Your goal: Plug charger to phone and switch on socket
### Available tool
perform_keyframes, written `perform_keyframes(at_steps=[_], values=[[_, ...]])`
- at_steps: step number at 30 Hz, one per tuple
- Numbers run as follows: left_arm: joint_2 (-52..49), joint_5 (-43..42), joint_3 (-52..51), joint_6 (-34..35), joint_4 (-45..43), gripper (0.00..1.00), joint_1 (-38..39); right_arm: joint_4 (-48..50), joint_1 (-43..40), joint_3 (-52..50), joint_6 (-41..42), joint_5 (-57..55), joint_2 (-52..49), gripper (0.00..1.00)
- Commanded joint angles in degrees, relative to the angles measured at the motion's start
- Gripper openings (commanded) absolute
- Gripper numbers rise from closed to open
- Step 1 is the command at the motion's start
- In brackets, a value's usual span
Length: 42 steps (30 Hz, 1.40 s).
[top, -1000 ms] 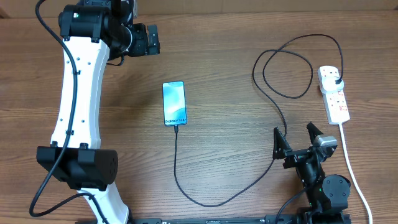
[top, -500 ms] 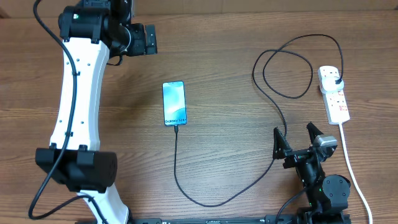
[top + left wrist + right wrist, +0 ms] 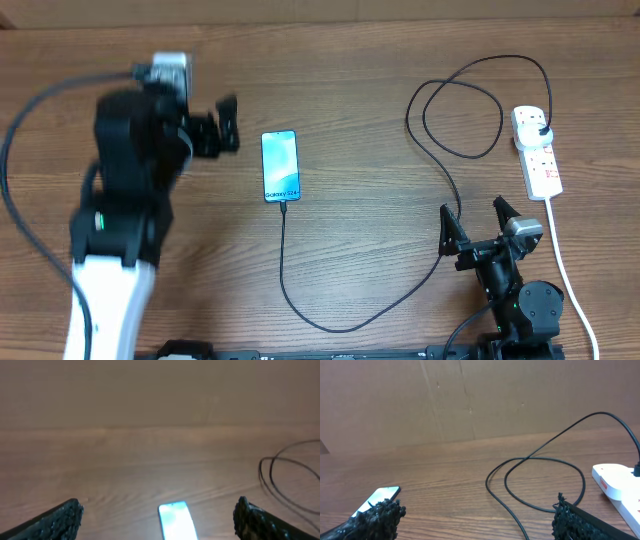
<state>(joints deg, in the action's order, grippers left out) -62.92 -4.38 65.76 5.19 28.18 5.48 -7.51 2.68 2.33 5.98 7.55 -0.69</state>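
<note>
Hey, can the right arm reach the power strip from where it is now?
Probably yes: the open right gripper sits just short of the socket, with only bare table between them.

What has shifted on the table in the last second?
The left pincer swung from the table's far edge to hover open left of the slim light-blue smartphone, holding nothing. The phone, the thin black charger cable plugged into it, the white power strip and the open right pincer stayed put.

Even soft light, faint shadows, left arm [image 3: 125, 190] motion-blurred overhead, left wrist view hazy, phone [image 3: 176, 519] washed pale
</note>
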Motion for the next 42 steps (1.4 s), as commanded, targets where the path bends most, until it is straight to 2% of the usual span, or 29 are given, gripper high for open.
perform_keyframes(at_steps=[1,8,14,19,28,42], values=[[10.6,0.5,-13.5,-2.4,-5.9,0.99,-1.5,0.2,0.3,-0.4,-0.1,0.2,0.5,1.00],[32.6,0.3,-37.4,-2.2,-16.1,0.99,-4.4,0.2,0.3,-0.4,-0.1,0.2,0.5,1.00],[46.8,0.4,-51.1,-2.3,-22.2,1.00,-5.2,0.2,0.3,-0.4,-0.1,0.2,0.5,1.00],[53.3,1.7,-57.9,-2.3,-24.6,1.00,-5.2,0.2,0.3,-0.4,-0.1,0.2,0.5,1.00],[62.9,4.8,-65.6,-2.4,-26.1,1.00,-5.2,0.2,0.3,-0.4,-0.1,0.2,0.5,1.00],[62.7,4.8,-65.5,-2.6,-23.8,0.99,-5.5,0.2,0.3,-0.4,-0.1,0.2,0.5,1.00]])
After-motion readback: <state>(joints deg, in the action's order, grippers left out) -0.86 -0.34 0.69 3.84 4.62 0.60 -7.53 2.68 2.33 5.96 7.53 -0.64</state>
